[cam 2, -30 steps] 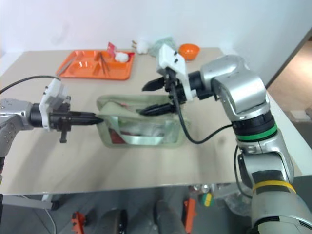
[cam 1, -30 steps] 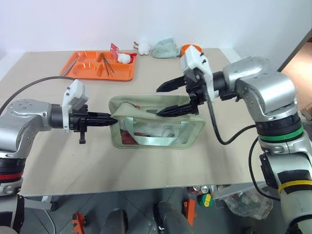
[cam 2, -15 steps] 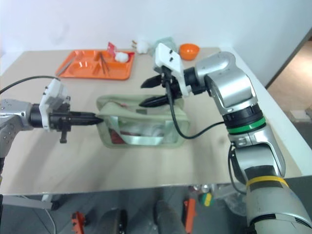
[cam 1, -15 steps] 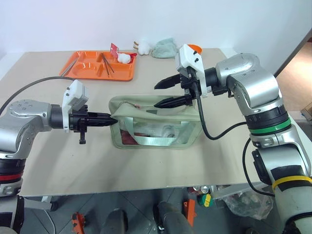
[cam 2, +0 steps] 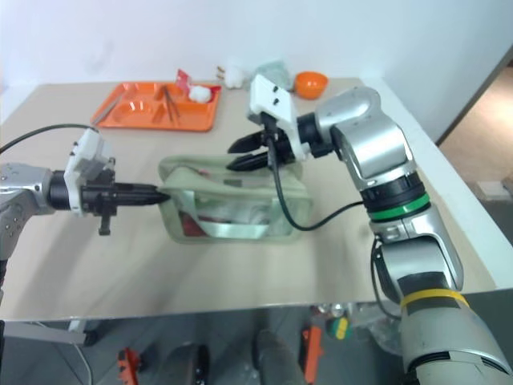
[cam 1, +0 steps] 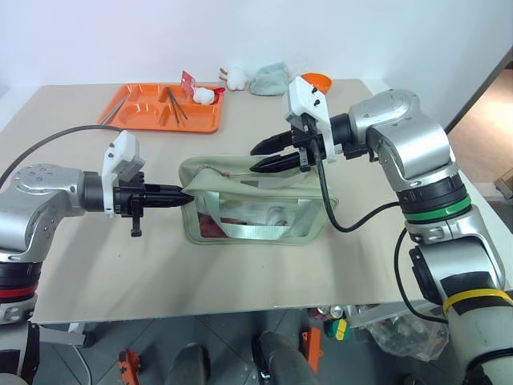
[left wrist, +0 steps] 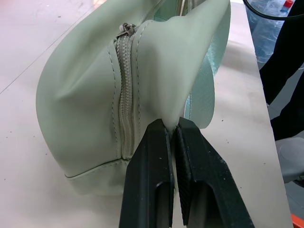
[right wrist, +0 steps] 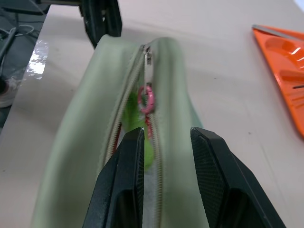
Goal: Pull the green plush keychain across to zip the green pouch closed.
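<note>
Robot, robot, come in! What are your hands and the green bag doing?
Left gripper shut on green pouch end flap. Right gripper part open over green plush keychain. Zipper open. Nothing blocking.

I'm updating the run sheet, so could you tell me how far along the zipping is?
Done: the left gripper is shut on the green pouch, pinning its end. In hand: the right gripper, jaws apart, straddles the green plush keychain without gripping it. Left: grip it and pull; the zipper gapes.

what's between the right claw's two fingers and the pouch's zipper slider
In the right wrist view, the green plush keychain and a pink ring lie along the green pouch's open zipper, between the right claw and the slider.
</note>
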Motion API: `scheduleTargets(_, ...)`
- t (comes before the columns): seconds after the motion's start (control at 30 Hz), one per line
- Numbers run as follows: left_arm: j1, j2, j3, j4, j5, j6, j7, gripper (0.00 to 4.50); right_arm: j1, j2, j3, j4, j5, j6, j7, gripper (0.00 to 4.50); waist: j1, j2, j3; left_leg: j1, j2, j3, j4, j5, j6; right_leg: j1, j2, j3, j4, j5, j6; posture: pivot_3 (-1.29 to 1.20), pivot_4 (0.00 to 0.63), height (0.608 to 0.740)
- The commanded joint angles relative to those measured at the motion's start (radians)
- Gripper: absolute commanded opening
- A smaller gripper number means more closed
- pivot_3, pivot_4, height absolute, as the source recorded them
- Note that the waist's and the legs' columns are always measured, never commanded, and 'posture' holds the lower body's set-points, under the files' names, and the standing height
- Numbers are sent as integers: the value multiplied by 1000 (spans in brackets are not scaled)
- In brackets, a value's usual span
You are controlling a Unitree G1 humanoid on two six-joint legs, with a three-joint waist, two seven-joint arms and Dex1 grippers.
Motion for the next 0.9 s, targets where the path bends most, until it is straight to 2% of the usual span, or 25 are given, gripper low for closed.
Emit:
scheduleTargets(0.03, 1, 8, 33, -35, -24, -15, 3, 0, 18, -10, 10, -63, 4, -28, 50, 1538, 0, 0, 0, 0, 0, 0, 0, 0, 0, 0, 0, 0, 0, 0, 0, 0, 150, 740)
scheduleTargets(0.3, 12, 13, 41, -42, -32, -13, 10, 0, 59, 5, 63, -19, -64, -122, 75, 1538, 0, 0, 0, 0, 0, 0, 0, 0, 0, 0, 0, 0, 0, 0, 0, 0, 150, 740)
scheduleTargets(0.9, 9, 12, 45, -53, -44, 0, 26, 0, -40, 197, 95, 188, -159, -200, 65, 1538, -3, 0, 0, 1, 1, 0, 0, 0, 0, 1, 0, 0, 0, 0, -1, 0, 150, 740)
